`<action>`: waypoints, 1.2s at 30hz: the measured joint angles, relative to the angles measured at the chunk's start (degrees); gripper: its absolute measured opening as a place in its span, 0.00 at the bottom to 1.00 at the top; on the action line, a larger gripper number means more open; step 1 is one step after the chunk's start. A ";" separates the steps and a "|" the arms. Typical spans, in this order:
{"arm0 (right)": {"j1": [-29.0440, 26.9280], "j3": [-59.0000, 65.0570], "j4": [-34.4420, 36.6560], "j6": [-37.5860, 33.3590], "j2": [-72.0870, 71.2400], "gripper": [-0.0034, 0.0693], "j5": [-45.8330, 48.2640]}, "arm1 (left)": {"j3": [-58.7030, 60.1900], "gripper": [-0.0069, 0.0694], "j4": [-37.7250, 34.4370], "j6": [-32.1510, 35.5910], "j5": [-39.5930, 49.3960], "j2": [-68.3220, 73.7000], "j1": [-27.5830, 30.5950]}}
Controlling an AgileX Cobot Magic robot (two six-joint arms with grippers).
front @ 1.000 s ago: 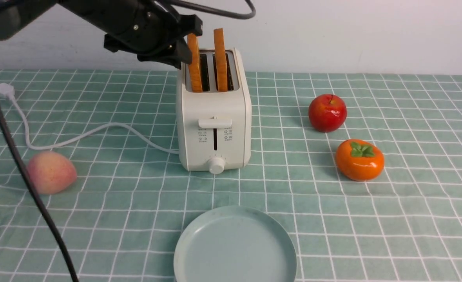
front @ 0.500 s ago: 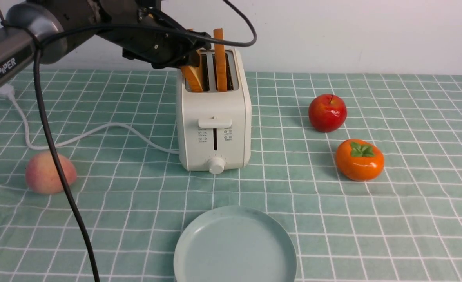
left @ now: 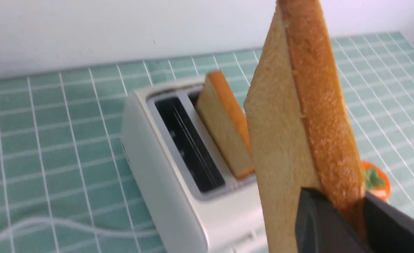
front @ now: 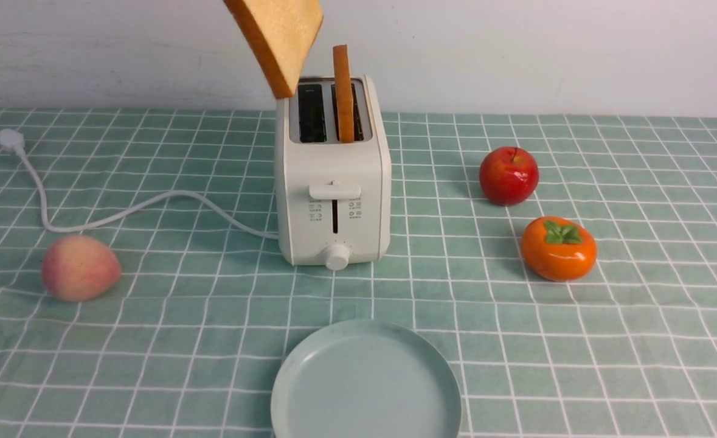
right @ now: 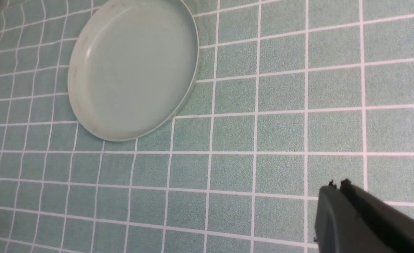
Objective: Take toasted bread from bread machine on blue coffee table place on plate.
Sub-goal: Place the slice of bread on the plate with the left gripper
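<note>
One slice of toasted bread [front: 282, 36] hangs tilted in the air above the bread machine [front: 332, 182], at the top edge of the front view. My left gripper [left: 340, 200] is shut on this slice [left: 298, 123] at one corner; the gripper itself is out of the front view. The second slice [front: 343, 91] stands upright in the right slot, and the left slot is empty. The plate [front: 364, 383] lies empty on the blue coffee table [front: 577, 365] in front of the bread machine. My right gripper [right: 336, 184] is shut and empty, above the cloth beside the plate [right: 133, 66].
A red apple [front: 508, 175] and an orange persimmon [front: 557, 247] lie right of the bread machine. A peach [front: 80, 267] lies at the left. The white cord [front: 121, 213] runs left from the bread machine to its plug [front: 10, 140]. A white wall stands behind.
My left gripper has pulled the left slice out of its slot and lifted it up. The arm has risen out of the front view. The left slot is now empty.
</note>
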 joint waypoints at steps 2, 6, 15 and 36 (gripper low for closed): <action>0.00 0.00 0.00 -0.17 0.00 0.05 -0.10 | 0.65 0.18 -1.18 0.00 5.06 -0.24 0.00; 0.00 0.00 0.22 -0.39 0.00 0.05 -0.21 | 10.54 0.18 -6.07 0.41 9.59 0.22 0.00; 0.00 0.00 0.21 -0.60 0.00 0.06 -0.23 | 36.24 0.18 -23.97 16.71 8.59 3.90 0.00; 0.00 -4.15 0.42 -0.78 0.60 0.08 0.19 | 39.99 0.67 -27.33 22.20 1.01 13.35 0.37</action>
